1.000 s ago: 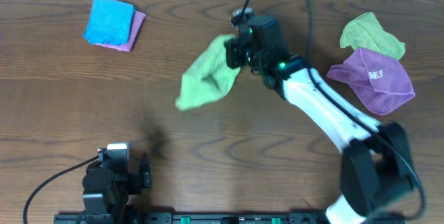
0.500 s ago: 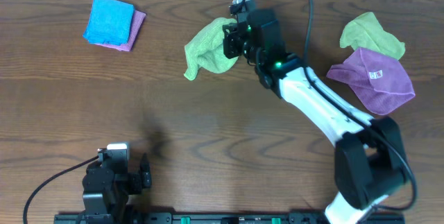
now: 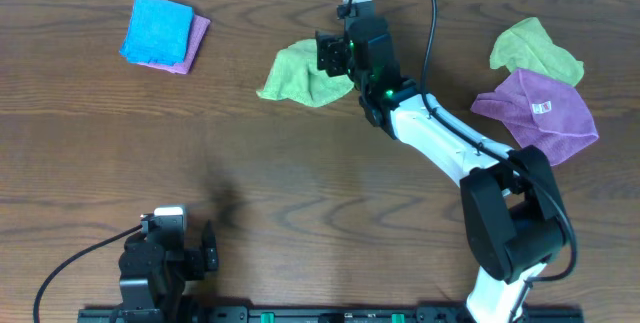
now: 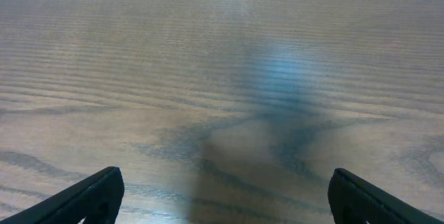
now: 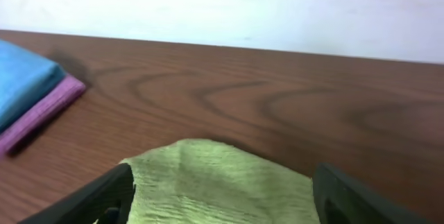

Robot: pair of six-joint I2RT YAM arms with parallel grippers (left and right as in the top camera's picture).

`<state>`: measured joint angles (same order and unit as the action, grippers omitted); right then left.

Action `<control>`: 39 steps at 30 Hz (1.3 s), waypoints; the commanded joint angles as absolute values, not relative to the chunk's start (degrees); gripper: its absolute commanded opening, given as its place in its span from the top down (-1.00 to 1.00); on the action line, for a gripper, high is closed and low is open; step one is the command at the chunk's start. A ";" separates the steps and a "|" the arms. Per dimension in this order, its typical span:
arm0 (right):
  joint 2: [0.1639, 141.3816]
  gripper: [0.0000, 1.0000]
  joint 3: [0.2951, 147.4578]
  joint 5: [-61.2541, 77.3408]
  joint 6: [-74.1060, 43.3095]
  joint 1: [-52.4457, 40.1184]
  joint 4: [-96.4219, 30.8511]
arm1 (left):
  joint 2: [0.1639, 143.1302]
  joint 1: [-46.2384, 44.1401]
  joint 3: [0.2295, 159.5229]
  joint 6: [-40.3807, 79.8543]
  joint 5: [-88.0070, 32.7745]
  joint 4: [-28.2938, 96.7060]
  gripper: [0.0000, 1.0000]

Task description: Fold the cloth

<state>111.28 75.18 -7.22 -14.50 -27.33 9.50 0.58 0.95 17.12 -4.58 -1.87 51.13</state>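
Observation:
A crumpled light-green cloth lies on the wooden table at the back centre. My right gripper is over the cloth's right edge, jaws wide apart. In the right wrist view the green cloth lies loose between the two dark fingers, and neither finger pinches it. My left gripper rests at the table's front left, far from the cloth. It stands open with only bare wood between its fingers.
A folded blue cloth lies on a folded pink one at the back left, also seen in the right wrist view. At the right lie another green cloth and a purple cloth.
My right gripper carried the green cloth toward the back of the table, then opened. The cloth dropped out of the grip and now lies on the table. The left arm stayed still.

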 commanded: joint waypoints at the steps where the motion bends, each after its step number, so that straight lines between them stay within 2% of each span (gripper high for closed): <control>1: 110.93 -0.65 75.40 -9.89 -15.62 -27.40 8.32 | 0.25 0.62 15.22 -6.02 -0.45 52.75 -0.90; 4: 110.89 -0.65 75.40 -9.85 -20.08 -27.09 3.42 | 0.25 0.62 15.22 -6.02 -0.45 52.73 -0.90; 5: 110.89 -0.65 75.40 -8.84 -24.77 -26.65 -0.86 | 0.25 0.62 15.22 -6.02 -0.45 52.75 -0.90; 8: 110.89 -0.66 75.40 -2.20 -32.36 -25.26 -8.97 | 0.25 0.62 15.22 -6.02 -0.45 52.75 -0.90; 13: 111.04 -0.43 75.26 3.49 -38.04 -23.40 -15.11 | 0.25 0.62 15.22 -6.02 -0.45 52.73 -0.91; 19: 114.32 -0.34 75.26 5.26 -42.44 -22.13 -14.63 | 0.25 0.62 15.22 -6.00 -0.45 52.73 -0.90; 26: 119.04 -0.10 75.26 11.42 -45.10 -21.39 -8.71 | 0.25 0.62 15.22 -6.02 -0.45 52.73 -0.90; 39: 123.28 -0.08 75.26 11.09 -48.90 -21.39 -3.27 | 0.25 0.62 15.22 -6.02 -0.45 52.73 -0.90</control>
<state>121.67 75.24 10.96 -46.65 -21.87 -3.66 0.58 0.95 17.10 -4.56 -1.87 51.13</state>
